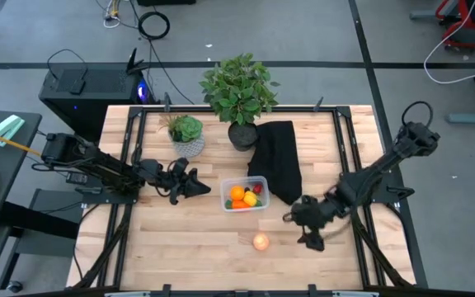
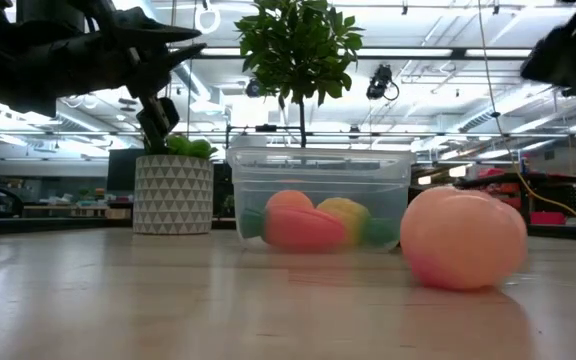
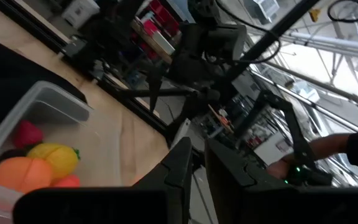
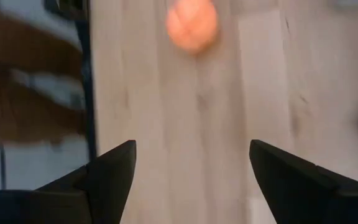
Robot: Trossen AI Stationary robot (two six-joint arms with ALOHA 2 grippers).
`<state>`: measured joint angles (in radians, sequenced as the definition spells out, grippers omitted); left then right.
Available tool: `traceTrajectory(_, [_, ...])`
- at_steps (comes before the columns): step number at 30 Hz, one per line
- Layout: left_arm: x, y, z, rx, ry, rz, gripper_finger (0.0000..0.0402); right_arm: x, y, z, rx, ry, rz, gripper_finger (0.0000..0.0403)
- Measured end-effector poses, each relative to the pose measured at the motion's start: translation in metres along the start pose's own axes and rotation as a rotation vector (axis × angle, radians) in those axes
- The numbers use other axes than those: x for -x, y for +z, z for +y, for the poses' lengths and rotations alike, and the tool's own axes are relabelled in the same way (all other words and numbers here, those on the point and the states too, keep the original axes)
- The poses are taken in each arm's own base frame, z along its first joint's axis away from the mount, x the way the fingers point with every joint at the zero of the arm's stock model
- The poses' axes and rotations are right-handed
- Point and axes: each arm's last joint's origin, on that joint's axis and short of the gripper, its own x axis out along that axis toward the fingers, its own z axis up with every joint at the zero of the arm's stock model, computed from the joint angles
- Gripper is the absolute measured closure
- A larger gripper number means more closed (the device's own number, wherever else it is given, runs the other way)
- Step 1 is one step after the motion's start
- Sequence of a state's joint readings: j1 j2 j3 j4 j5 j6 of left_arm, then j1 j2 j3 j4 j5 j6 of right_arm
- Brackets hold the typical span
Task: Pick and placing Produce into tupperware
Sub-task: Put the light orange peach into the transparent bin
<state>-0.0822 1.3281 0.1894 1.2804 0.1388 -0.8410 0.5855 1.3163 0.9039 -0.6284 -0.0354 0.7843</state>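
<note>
Produce is split between two spots: most of it, an orange (image 1: 237, 193), a yellow piece (image 1: 249, 198) and a red strawberry (image 1: 259, 188), already lies inside the clear tupperware (image 1: 263, 205) near the middle of the tabletop (image 1: 180, 247), while a peach-coloured ball (image 1: 260, 241) sits alone on the bare wood just in front of that container, apart from its wall. The right pincer (image 1: 306, 223) hovers low beside the ball, on its right, fingers spread wide and holding nothing; its wrist view shows the ball ahead of the open jaws, roughly on their centre line. The step in hand looks like the approach to this last loose piece. To do it well, the arm should first move the gap over the ball, then bring one finger down on each side before closing, since a round toy is likely to roll if nudged from one side only. Lifting clear of the rim before moving over the container would avoid knocking it. The left pincer (image 1: 190, 183) waits beside the tupperware on its left, fingers nearly together and empty. Two potted plants (image 1: 239, 91) and a black cloth (image 1: 277, 161) stand behind.
</note>
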Motion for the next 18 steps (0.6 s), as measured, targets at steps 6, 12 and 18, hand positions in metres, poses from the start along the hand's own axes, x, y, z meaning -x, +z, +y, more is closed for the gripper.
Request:
traceTrajectory(6, [0.000, -0.002, -0.002, 0.000, -0.062, 0.068, 0.0349, -0.027, 0.001, 0.020, -0.198, -0.028, -0.111, 0.0082])
traceTrajectory(12, [0.000, -0.004, -0.003, 0.007, -0.116, 0.128, 0.0349, -0.066, 0.028, 0.047, -0.097, -0.057, -0.054, 0.0069])
traceTrajectory(18, [0.000, -0.004, -0.004, 0.004, -0.121, 0.133, 0.0349, -0.092, 0.054, 0.055, -0.034, -0.247, 0.006, 0.0056])
